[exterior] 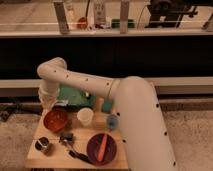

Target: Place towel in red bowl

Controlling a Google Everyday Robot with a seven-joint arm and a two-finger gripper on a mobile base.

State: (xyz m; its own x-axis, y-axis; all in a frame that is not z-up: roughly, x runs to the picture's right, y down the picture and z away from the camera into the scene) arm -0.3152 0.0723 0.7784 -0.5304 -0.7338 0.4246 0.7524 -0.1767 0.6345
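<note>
Your arm [125,110] comes in from the lower right as a thick white limb, crosses over the right side of the table [35,160], bends at an elbow high on the left, and then drops straight down toward the table's back left corner. The end effector [53,102] sits at the bottom of that drop, low over the back edge of the table, just behind the red bowl [55,120] and right beside the left end of the towel [74,95]. You cannot tell from this view whether it is released or clenched, nor whether it is touching the cloth. The towel is a teal-green heap lying at the back of the table, partly hidden by the arm on its right side; it is outside the red bowl, just behind it and a little to the right. The red bowl stands on the left of the table, and its glossy inside shows nothing in it. Just to its right you see a small white cup [85,116], and beyond that a small blue object [112,121] near the arm. At the front, a dark purple bowl [94,150] holds an orange carrot [102,146], a metal cup [43,144] stands at the front left corner, and a dark object [66,137] lies between them.
</note>
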